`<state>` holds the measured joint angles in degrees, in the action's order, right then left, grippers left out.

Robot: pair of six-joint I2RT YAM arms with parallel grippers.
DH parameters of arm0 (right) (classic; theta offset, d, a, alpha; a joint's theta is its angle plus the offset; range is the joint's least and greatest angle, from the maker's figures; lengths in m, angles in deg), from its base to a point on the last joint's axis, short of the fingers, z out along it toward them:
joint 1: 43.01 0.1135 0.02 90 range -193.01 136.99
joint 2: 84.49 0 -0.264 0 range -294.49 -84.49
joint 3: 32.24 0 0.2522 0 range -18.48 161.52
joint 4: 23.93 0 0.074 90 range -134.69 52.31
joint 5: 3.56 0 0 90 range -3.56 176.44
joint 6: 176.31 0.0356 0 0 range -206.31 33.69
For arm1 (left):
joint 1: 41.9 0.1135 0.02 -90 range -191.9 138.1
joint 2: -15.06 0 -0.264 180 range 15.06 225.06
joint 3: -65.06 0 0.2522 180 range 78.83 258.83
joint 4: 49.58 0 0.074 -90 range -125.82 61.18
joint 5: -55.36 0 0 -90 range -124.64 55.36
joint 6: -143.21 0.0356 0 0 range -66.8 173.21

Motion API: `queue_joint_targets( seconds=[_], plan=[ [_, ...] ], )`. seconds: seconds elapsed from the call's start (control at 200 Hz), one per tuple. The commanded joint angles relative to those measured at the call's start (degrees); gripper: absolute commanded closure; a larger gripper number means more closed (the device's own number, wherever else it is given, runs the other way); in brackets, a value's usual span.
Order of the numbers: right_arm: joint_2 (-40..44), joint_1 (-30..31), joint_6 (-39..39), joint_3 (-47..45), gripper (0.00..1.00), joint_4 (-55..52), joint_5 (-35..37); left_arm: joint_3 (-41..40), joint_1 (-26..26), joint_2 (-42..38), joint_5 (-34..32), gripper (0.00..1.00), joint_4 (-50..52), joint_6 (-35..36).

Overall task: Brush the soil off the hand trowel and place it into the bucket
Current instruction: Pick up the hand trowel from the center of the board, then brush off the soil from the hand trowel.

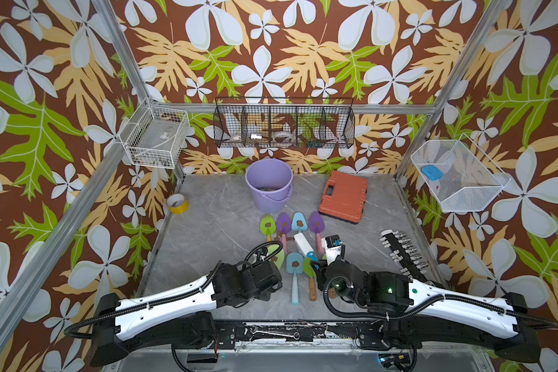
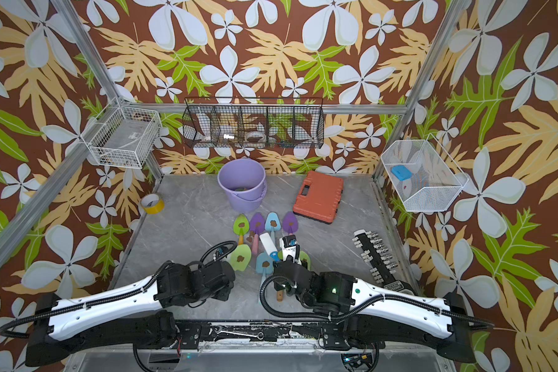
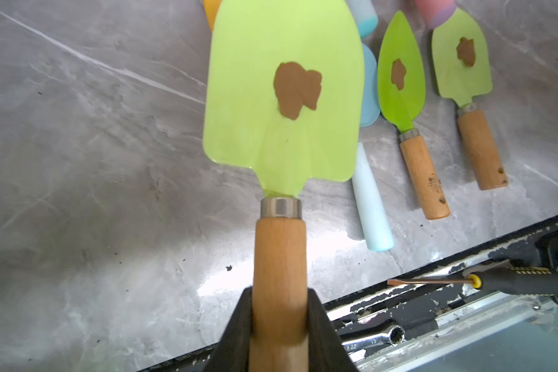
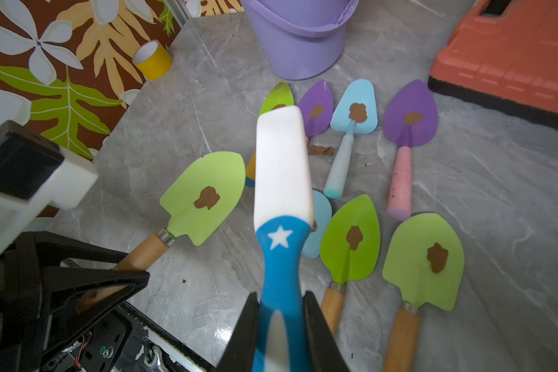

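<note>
Left claw (image 3: 279, 302) clamps the trowel (image 3: 281, 154) handle, right claw (image 4: 281, 298) the brush (image 4: 282, 167), bristles hidden.

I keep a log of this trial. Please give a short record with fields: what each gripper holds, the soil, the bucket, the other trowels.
left gripper: shut on the wooden handle of a light green trowel
soil: one brown spot on its blade, not brushed off
right gripper: shut on the blue handle of a brush
bucket: upright, at the back of the table
other trowels: lying on the table, soil spots on blades
</note>
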<state>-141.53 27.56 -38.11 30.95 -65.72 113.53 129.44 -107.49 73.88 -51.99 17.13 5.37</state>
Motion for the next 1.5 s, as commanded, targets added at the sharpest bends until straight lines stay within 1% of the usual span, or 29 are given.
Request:
queue_joint_targets(
  seconds=[0.0, 0.15, 0.24, 0.365, 0.57, 0.686, 0.756, 0.826, 0.916, 1.006, 1.096, 1.141, 1.291, 1.496],
  plan=[
    [-0.06, -0.84, -4.29, 2.23, 1.0, -1.5, 0.36, 3.6, 2.86, -0.48, -2.12, 1.0, 8.48, 4.85],
    [-0.16, -2.35, -8.52, 4.65, 1.0, -0.5, -3.49, 8.01, 6.44, 0.01, -4.32, 1.0, 11.47, 10.09],
    [-0.65, -2.55, -10.81, 5.93, 1.0, 0.32, -5.62, 9.46, 6.98, 0.66, -4.47, 1.0, 10.03, 12.78],
    [-3.4, -2.56, -13.07, 8.36, 1.0, 0.68, -8.76, 9.18, 7.22, 2.22, -3.33, 1.0, 7.1, 15.24],
    [-9.58, -2.61, -15.48, 10.97, 1.0, 4.81, -18.42, 7.67, 7.38, 3.26, -0.99, 1.0, 3.55, 17.46],
    [-12.75, -2.56, -16.79, 11.74, 1.0, 6.49, -25.6, 6.62, 7.48, 3.75, -0.06, 1.0, 2.86, 17.71],
    [-13.81, -2.55, -16.38, 11.39, 1.0, 6.81, -27.83, 6.33, 7.48, 3.68, 0.06, 1.0, 2.79, 17.56],
    [-14.79, -2.79, -15.26, 11.02, 1.0, 4.11, -26.0, 6.11, 7.45, 3.34, 0.2, 1.0, 2.86, 17.38],
    [-14.28, -5.93, -12.98, 9.27, 1.0, 0.82, -23.99, 5.99, 7.57, 2.63, -0.41, 1.0, 3.64, 16.89],
    [-11.69, -9.77, -11.74, 6.61, 1.0, 0.35, -22.79, 5.73, 7.83, 1.93, -0.41, 1.0, 4.0, 16.39],
    [-9.55, -10.49, -11.77, 6.37, 1.0, 1.29, -20.65, 5.18, 8.18, 1.47, 0.02, 1.0, 3.94, 16.2],
    [-9.03, -10.47, -12.14, 7.01, 1.0, 2.21, -21.22, 4.87, 8.65, 1.06, 0.35, 1.0, 3.71, 16.43],
    [-8.85, -10.01, -12.9, 6.93, 1.0, 7.35, -28.23, 4.62, 9.95, 0.52, 0.65, 1.0, 3.42, 16.7],
    [-13.52, -6.55, -14.32, 7.95, 1.0, 9.09, -28.45, 4.13, 10.79, 0.43, 0.69, 1.0, 3.14, 16.66]
  ],
)
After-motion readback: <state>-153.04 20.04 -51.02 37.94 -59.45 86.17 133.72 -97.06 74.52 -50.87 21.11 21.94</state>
